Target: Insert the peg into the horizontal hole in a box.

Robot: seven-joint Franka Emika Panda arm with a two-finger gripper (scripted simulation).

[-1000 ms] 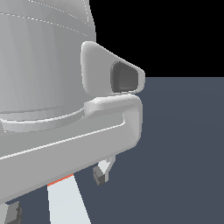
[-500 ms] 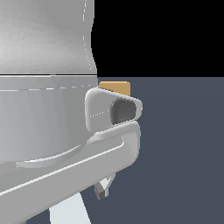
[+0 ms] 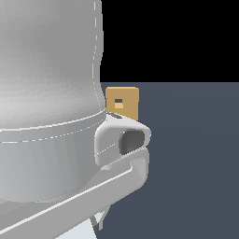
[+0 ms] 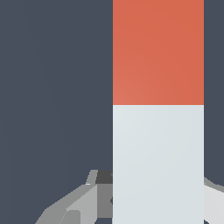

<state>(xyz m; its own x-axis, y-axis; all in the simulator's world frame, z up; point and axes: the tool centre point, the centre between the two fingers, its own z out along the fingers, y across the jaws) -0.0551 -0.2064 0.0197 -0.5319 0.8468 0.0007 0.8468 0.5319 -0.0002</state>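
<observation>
1. Exterior view: the grey-white arm [image 3: 51, 116] fills the exterior view's left and most of the frame. Behind it, the tan box [image 3: 123, 103] stands on the dark table [image 3: 196, 163], its square hole [image 3: 119, 103] facing the camera. A sliver of white at the bottom edge is probably the peg [image 3: 81, 232].
2. Wrist view: the peg [image 4: 158, 109] runs lengthwise through the frame, red-orange end farthest from the hand [image 4: 158, 197]. The fingers [image 4: 87, 197] sit against both sides of its white part, pinching it.
</observation>
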